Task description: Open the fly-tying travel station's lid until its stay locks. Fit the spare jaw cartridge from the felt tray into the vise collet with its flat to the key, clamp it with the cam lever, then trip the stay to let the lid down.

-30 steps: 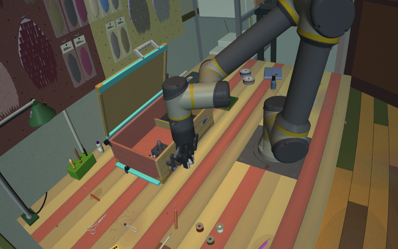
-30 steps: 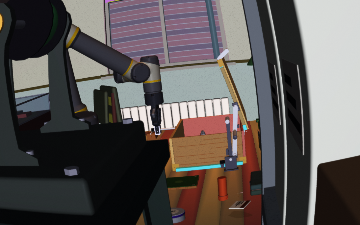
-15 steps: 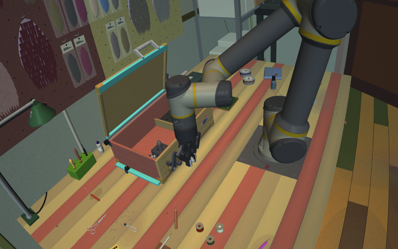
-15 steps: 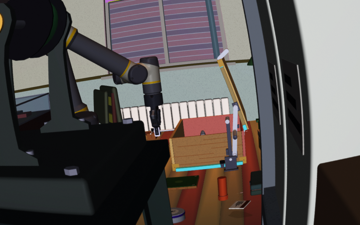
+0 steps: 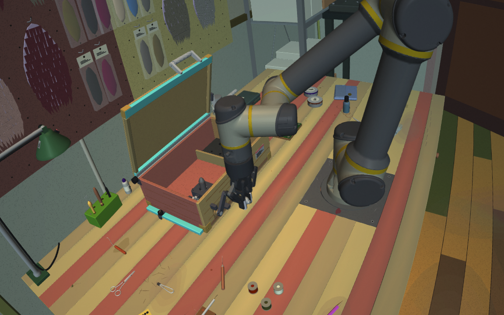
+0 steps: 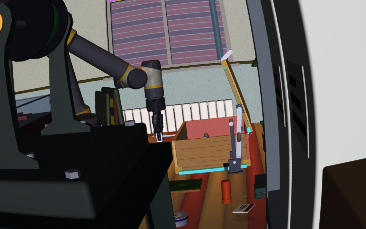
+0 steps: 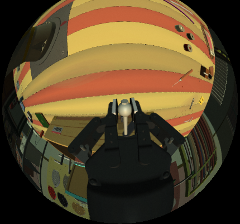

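The felt tray (image 5: 211,151) at the far end of the station is partly hidden behind my arm, and I cannot see its contents. The wooden station (image 5: 191,176) stands open, its lid (image 5: 168,113) propped up on the stay (image 6: 238,134). In the vise (image 5: 200,189) on the red floor a dark jaw cartridge (image 6: 206,135) points up. My gripper (image 7: 124,106) hangs just outside the station's front wall, its fingers clamped on the pale ball knob (image 7: 123,109) of the cam lever (image 5: 222,203), which sticks out sideways from the wall.
A green tool block (image 5: 103,209) and a desk lamp (image 5: 50,143) stand left of the station. Thread spools (image 5: 265,292), scissors (image 5: 121,284) and a bodkin (image 5: 222,274) lie on the near bench. An orange cylinder (image 6: 226,191) stands before the stay side.
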Controlling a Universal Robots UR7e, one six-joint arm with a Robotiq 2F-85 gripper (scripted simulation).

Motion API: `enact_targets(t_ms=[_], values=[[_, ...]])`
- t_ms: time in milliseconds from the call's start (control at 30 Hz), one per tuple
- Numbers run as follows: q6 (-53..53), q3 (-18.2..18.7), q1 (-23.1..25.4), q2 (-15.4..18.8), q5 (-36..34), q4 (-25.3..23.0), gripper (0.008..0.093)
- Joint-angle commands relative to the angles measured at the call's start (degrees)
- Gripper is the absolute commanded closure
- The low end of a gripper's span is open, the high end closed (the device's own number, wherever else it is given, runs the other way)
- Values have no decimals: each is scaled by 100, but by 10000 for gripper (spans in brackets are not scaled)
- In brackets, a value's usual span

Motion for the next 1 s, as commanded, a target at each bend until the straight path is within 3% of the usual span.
enact_targets(t_ms=[0,967], values=[[-15,16,-17,1,-5,-18,934],[-337,444,-339,165,-5,-609,934]])
